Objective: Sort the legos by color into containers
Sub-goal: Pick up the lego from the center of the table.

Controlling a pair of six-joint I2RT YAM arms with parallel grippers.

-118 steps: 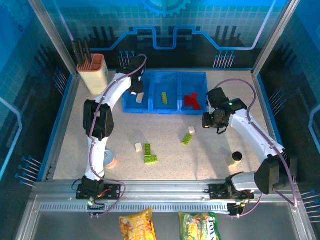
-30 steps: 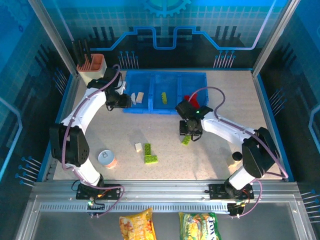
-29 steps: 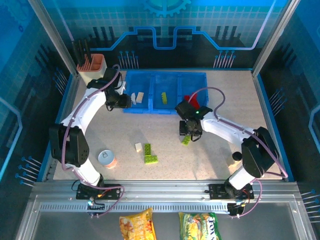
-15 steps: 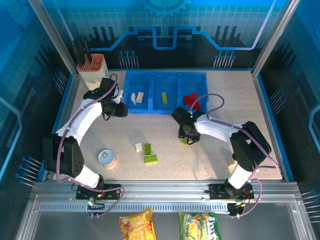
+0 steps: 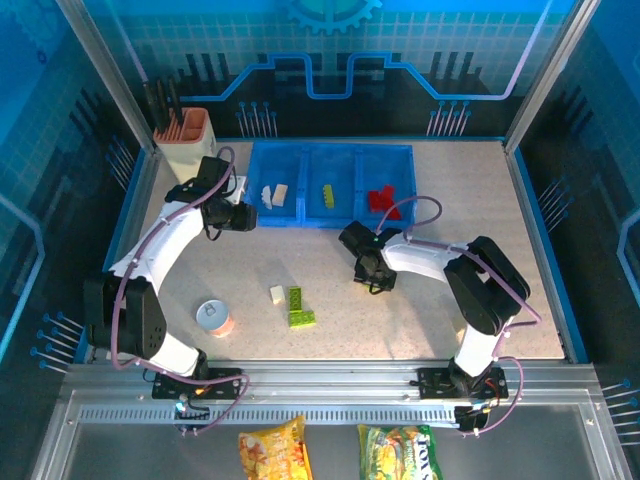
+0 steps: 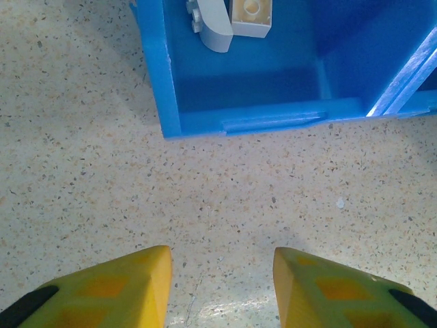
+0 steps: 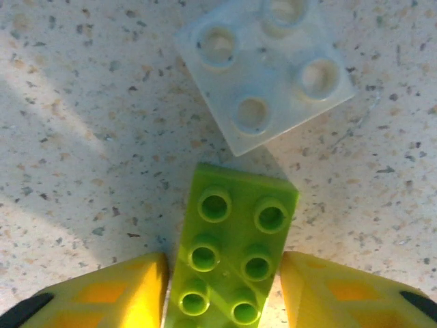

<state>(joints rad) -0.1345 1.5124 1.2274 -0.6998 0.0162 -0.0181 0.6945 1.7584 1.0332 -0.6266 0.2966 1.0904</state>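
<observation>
One blue tray [image 5: 330,223] with three bins sits at the middle of the table's far edge. Its left bin [image 5: 275,168] holds two white bricks [image 5: 274,194], the middle bin [image 5: 330,166] holds one green brick [image 5: 327,193], and the right bin [image 5: 388,166] holds a red cluster [image 5: 380,199] too bunched to count. Loose toward the near edge lie one white brick [image 5: 277,294] and two green bricks [image 5: 295,297]. Right of centre, a lime brick [image 7: 232,270] lies flat just beside a white four-stud brick [image 7: 266,75]. The right gripper [image 7: 222,287] stands low with a yellow finger close on each side of the lime brick; whether they pinch it I cannot tell. The left gripper [image 6: 222,287] hovers over bare table just off the tray's near left corner, fingers apart with nothing between them. A few seconds earlier it was over the left bin, and the right gripper was near the right bin, well apart from that pair. One can [image 5: 214,318] stands toward the near left corner and one beige utensil holder [image 5: 185,140] at the far left corner. The table is pale speckled stone with a blue rim, enclosed by blue circuit-patterned walls and aluminium posts. Two snack bags [image 5: 273,450] lie beyond the near rail.
</observation>
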